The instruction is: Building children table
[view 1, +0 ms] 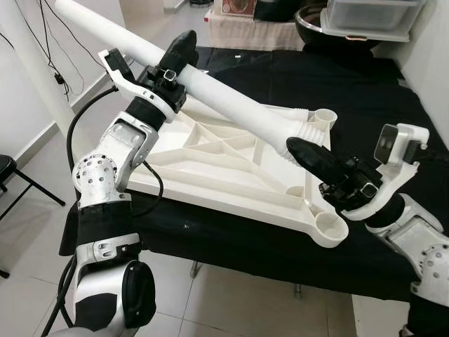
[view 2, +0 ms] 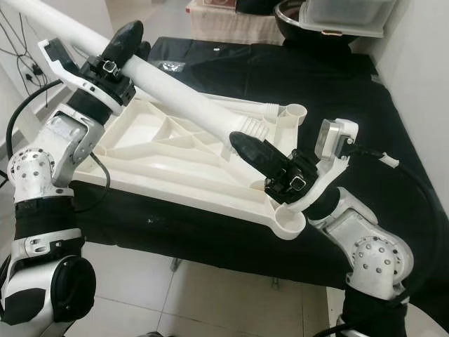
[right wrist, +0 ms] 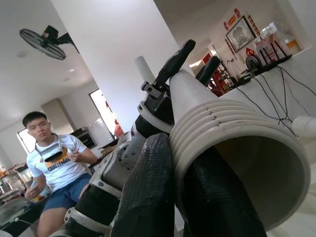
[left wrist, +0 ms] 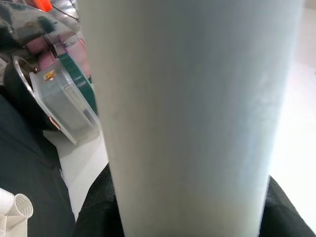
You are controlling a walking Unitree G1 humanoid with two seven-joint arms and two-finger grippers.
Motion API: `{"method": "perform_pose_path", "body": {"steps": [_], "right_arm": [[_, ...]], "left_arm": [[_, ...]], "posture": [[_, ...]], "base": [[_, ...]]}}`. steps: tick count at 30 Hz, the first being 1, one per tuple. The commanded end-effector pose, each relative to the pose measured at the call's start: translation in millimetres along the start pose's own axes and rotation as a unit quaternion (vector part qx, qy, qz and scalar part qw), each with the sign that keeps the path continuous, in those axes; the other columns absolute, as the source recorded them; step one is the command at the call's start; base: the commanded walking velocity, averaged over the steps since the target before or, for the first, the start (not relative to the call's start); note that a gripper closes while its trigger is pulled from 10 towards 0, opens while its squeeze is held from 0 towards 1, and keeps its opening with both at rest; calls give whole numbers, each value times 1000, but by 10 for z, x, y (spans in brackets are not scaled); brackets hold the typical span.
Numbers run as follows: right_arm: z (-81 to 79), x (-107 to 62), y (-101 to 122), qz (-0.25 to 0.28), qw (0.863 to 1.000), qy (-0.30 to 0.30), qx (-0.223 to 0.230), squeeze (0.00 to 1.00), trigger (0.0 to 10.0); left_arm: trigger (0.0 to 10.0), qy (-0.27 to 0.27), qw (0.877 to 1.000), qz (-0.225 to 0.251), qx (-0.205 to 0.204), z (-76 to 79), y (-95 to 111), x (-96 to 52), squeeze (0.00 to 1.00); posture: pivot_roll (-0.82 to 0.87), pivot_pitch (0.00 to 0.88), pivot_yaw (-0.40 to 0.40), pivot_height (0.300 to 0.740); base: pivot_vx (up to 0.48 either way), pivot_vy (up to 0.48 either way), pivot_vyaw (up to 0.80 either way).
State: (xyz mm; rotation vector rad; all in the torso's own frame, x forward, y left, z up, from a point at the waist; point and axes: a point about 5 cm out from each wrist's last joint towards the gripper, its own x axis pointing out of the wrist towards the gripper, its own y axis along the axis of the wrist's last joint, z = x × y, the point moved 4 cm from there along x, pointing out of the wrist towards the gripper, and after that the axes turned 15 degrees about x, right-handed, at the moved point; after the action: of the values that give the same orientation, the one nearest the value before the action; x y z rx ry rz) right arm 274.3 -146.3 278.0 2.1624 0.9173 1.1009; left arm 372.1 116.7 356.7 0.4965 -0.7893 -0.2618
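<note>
The white tabletop [view 1: 210, 168] lies upside down on the black-covered table [view 1: 365, 91], with round leg sockets at its right corners [view 1: 324, 118] [view 1: 330, 228]. A long white table leg [view 1: 231, 105] slants above it, its ribbed end low near the far right socket. My left gripper [view 1: 177, 64] is shut around the leg's upper part, where the leg [left wrist: 192, 118] looms close in the left wrist view. My right gripper [view 1: 309, 154] is shut on the ribbed open end [right wrist: 237, 148], one finger [right wrist: 148, 192] outside the rim and the other inside the tube.
A clear plastic box [view 1: 372, 17] and a black bowl [view 1: 316, 24] stand at the table's far end. A black chair [view 1: 10, 168] stands on the tiled floor at left. In the right wrist view a person [right wrist: 54, 163] sits beyond, under a wall fan [right wrist: 42, 39].
</note>
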Motion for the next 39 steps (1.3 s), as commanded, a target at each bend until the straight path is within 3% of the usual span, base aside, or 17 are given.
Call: {"method": "perform_pose_path", "body": {"steps": [1,2,3,4,5,6,15,19,23,25,28,29,30,32,33,35,39], "right_arm": [[24,10,-3,7,1000,-13,-10,0,0],[41,16,-10,8,1000,-20,-15,0,0],[70,16,-9,14,999,-33,-24,0,5765],[70,16,-9,14,999,-33,-24,0,5765],[98,10,-1,25,999,-42,-16,0,10000],[109,-12,4,32,999,-44,-7,1000,10000],[324,-546,-153,-65,985,-152,-54,1000,10000],[331,-632,-195,-95,978,-171,-72,1000,10000],[560,-775,-79,-121,944,-266,-153,1000,10000],[698,-764,387,-57,905,-342,-245,1000,10000],[677,-722,535,-31,899,-347,-265,1000,10000],[563,-602,602,-26,910,-311,-273,1000,10000],[563,-602,602,-26,910,-311,-273,1000,10000],[259,-350,534,-60,943,-201,-260,1000,10000],[259,-350,534,-60,943,-201,-260,1000,10000],[10,-193,230,-151,959,-100,-218,1000,10000],[-48,-154,-21,-207,957,-64,-195,1000,10000]], "left_arm": [[0,-7,1000,6,14,47,56,14,0],[0,-7,1000,9,17,48,79,16,0],[0,-6,1000,15,20,49,122,21,0],[0,-6,1000,15,20,49,122,21,0],[0,-6,999,20,25,51,164,25,0],[0,-5,999,28,30,55,242,33,0],[0,-22,992,55,110,152,867,95,0],[0,-36,990,42,127,205,901,120,0],[0,-66,982,-25,177,278,739,158,0],[0,-115,947,-139,267,302,255,137,0],[0,-137,929,-176,295,298,75,109,0],[0,-164,905,-211,330,289,-141,74,0],[0,-164,905,-211,330,289,-141,74,0],[0,-215,868,-256,367,287,-485,2,0],[0,-215,868,-256,367,287,-485,2,0],[0,-269,845,-277,370,356,-741,-91,0],[0,-298,833,-279,374,397,-825,-146,0]], "posture": [[22,110,2,740],[22,110,2,740],[21,111,3,740],[21,111,3,740],[21,111,3,740],[17,113,2,740],[14,116,0,740],[15,115,1,740],[7,112,10,740],[1,112,15,740],[1,112,15,740],[1,112,15,740],[1,112,15,740],[-5,115,15,740],[-5,115,15,740],[-6,119,11,740],[-6,119,11,740]], "base": [[0,0,0],[0,0,0],[0,0,0],[0,0,0],[0,0,0],[0,0,0],[0,0,0],[0,0,0],[0,0,0],[0,0,0],[0,0,0],[0,0,0],[0,0,0],[0,0,0],[0,0,0],[0,0,0],[0,0,0]]}}
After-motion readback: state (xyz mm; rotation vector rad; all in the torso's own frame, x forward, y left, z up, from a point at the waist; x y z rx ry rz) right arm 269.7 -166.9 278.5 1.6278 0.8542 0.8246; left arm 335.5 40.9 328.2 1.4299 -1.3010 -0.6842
